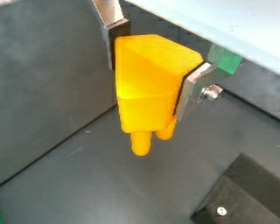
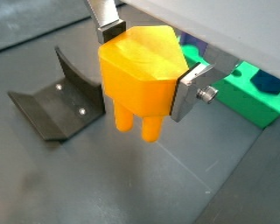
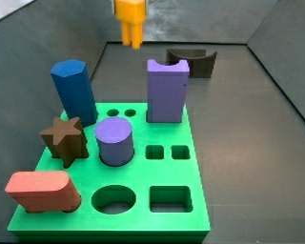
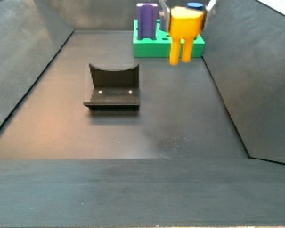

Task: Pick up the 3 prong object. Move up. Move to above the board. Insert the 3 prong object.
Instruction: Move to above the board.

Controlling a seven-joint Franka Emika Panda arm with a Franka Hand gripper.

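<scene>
My gripper (image 1: 149, 72) is shut on the 3 prong object (image 1: 149, 83), a yellow-orange block with thin legs hanging below, and holds it in the air above the dark floor. The silver fingers (image 2: 189, 87) clamp its blocky top in both wrist views. In a side view the 3 prong object (image 3: 130, 21) hangs high beyond the far edge of the board (image 3: 136, 214). In a side view it (image 4: 184, 37) hangs in front of the board (image 4: 151, 44). The green board (image 2: 254, 98) also shows beside the gripper.
The dark fixture (image 4: 111, 87) stands on the floor mid-bin, also seen in a wrist view (image 2: 55, 103). On the board stand a tall purple block (image 3: 168, 91), a blue prism (image 3: 71, 91), a purple cylinder (image 3: 114, 141), a brown star (image 3: 64, 138) and a red block (image 3: 41, 191).
</scene>
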